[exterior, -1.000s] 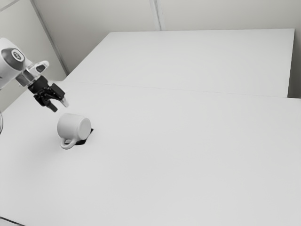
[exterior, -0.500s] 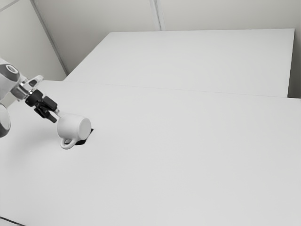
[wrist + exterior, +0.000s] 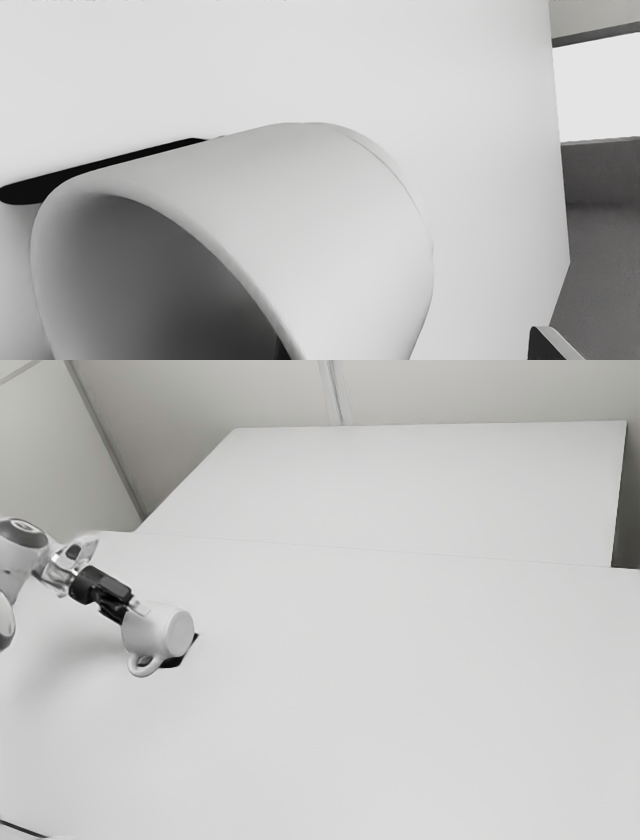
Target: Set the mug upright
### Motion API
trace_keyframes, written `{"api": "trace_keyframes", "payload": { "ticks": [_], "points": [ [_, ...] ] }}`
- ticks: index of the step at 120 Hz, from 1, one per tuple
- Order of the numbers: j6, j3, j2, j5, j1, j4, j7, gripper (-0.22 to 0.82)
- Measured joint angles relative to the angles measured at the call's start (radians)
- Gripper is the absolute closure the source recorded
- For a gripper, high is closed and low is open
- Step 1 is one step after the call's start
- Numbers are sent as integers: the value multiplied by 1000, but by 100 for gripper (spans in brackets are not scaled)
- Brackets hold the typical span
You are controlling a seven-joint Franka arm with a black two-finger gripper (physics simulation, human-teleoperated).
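Observation:
The white mug [image 3: 163,630] lies on its side on the white table, its base toward the exterior view's right and its handle [image 3: 146,665] low on the near side. At its mouth end is my black gripper [image 3: 136,613], partly hidden by the mug. In the wrist view the mug [image 3: 320,210] turns its dark opening to the hand. One finger of my gripper [image 3: 410,347] reaches inside the opening, and the other stands outside with a gap to the wall. The gripper is open, straddling the mug's rim.
A flat black patch [image 3: 181,659] shows beside and beneath the mug on the table [image 3: 380,690]. Beyond it is another white surface [image 3: 420,490], with pale walls behind. A dark line [image 3: 22,829] runs at the exterior view's lower left corner.
My hand has come down and toward the mug, and its fingers have gone from above the mouth end to the rim. The mug has not visibly moved.

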Motion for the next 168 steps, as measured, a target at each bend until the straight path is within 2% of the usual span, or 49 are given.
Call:
{"api": "trace_keyframes", "payload": {
  "ticks": [15,23,34,48,72,88,103,144,168],
  "points": [
    [-19,-9,3,-25,8,-1,3,43],
    [-25,-14,3,-32,8,-2,5,54],
    [-29,-16,3,-37,9,0,6,64],
    [-32,-18,-3,-39,9,0,7,72],
    [-27,-18,-44,-12,0,-1,-5,76],
    [25,-18,-159,53,-48,-67,-18,77],
    [125,-18,-291,145,-128,-170,-29,78],
    [470,-19,-542,393,-348,-473,-49,79],
    [660,-94,-621,522,-412,-634,-60,79]
  ]
}}
